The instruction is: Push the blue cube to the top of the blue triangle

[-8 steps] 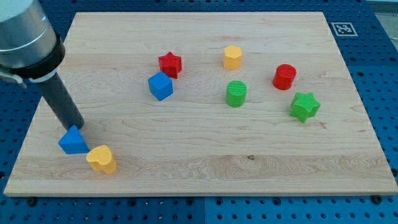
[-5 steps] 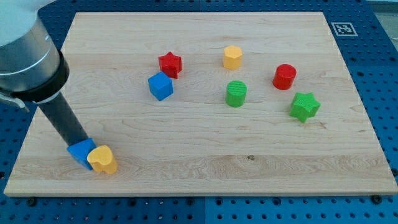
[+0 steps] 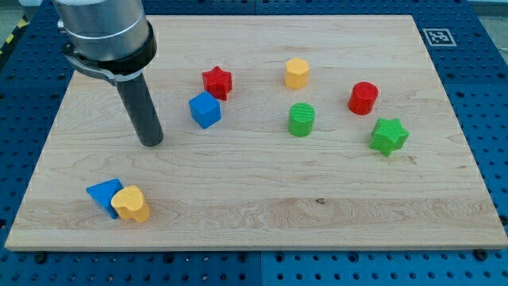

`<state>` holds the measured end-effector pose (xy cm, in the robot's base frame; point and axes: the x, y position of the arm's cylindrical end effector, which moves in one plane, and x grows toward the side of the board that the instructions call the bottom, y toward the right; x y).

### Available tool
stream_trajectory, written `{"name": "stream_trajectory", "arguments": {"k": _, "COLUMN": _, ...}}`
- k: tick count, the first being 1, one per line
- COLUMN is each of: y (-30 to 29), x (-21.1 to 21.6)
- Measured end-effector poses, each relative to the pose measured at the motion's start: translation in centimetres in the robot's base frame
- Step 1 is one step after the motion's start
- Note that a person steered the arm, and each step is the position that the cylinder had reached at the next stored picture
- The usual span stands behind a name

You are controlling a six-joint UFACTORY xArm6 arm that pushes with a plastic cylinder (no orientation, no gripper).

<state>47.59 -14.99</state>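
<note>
The blue cube [image 3: 205, 110] sits left of the board's middle, just below the red star [image 3: 217, 81]. The blue triangle [image 3: 104, 195] lies near the bottom left corner, touching the yellow heart [image 3: 131, 204] on its right. My tip [image 3: 151, 142] rests on the board to the left of and slightly below the blue cube, apart from it, and well above and right of the blue triangle.
A yellow hexagon [image 3: 297, 73], a green cylinder [image 3: 302, 120], a red cylinder [image 3: 363, 98] and a green star [image 3: 389, 136] stand on the right half of the wooden board [image 3: 262, 214].
My tip pushed the blue triangle down against the yellow heart, then left it and moved up and right toward the blue cube. The blue cube has not moved.
</note>
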Motion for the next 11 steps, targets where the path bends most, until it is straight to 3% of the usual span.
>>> {"name": "stream_trajectory", "arguments": {"k": 1, "y": 0.7, "x": 0.0}}
{"name": "stream_trajectory", "arguments": {"k": 3, "y": 14.2, "x": 2.5}}
{"name": "stream_trajectory", "arguments": {"k": 4, "y": 16.1, "x": -2.0}}
{"name": "stream_trajectory", "arguments": {"k": 7, "y": 10.6, "x": -6.3}}
{"name": "stream_trajectory", "arguments": {"k": 11, "y": 6.8, "x": -5.0}}
